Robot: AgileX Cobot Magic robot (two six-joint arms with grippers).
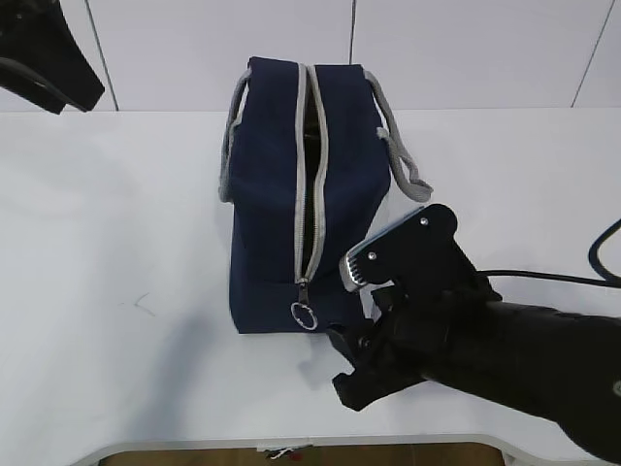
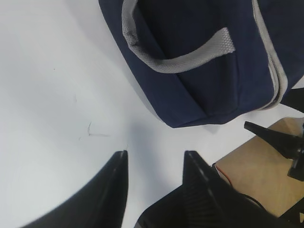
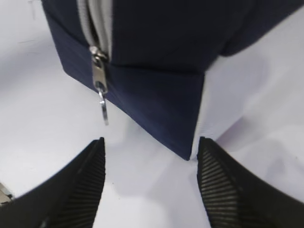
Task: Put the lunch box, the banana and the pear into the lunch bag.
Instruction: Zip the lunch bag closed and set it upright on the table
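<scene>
At the upper left of the exterior view, part of the left arm (image 1: 44, 58) shows as a dark shape above the white table (image 1: 116, 291); its fingers are in that frame. In the left wrist view the left gripper (image 2: 156, 164) hovers with jaws parted and nothing between them, only bare table below, at the bottom of the frame.

In the middle of the exterior view stands the lunch bag (image 1: 301, 204), navy, upright on the table, its grey zipper (image 1: 312, 175) running along the top and gaping a little. What lies inside is too dark to make out. The metal ring pull (image 1: 304, 315) hangs at the near end, low on the bag's front face. Grey handles (image 1: 403, 155) droop on either side.

At the lower right the right gripper (image 3: 151, 175) sits just beside the bag's near lower corner, jaws spread wide and holding nothing; in its wrist view that corner lies between the ribbed pads (image 3: 216, 190), apparently not touching.
</scene>
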